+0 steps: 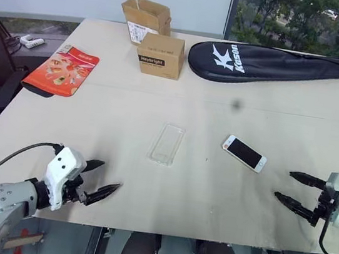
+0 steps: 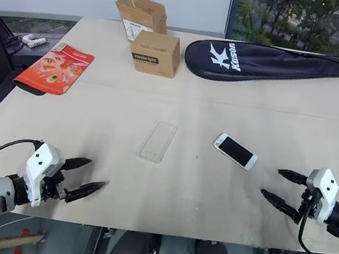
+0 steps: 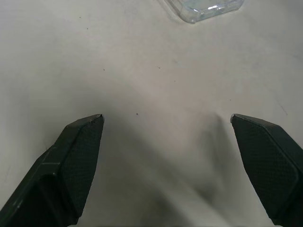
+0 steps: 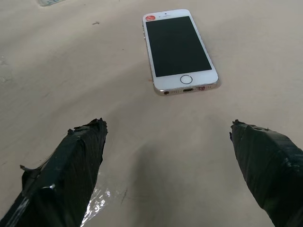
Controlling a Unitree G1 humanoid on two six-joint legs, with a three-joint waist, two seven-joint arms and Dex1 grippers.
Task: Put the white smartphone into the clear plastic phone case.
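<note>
Phone (image 1: 244, 153) lies screen-up just right of the case (image 1: 166, 143), apart from it, so the right gripper (image 1: 294, 189) hovers near with jaws spread, the left gripper (image 1: 102, 178) likewise spread, both empty.

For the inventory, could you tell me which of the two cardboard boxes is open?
The far box, flaps up; the Heybright box nearer the clear case is closed.
</note>
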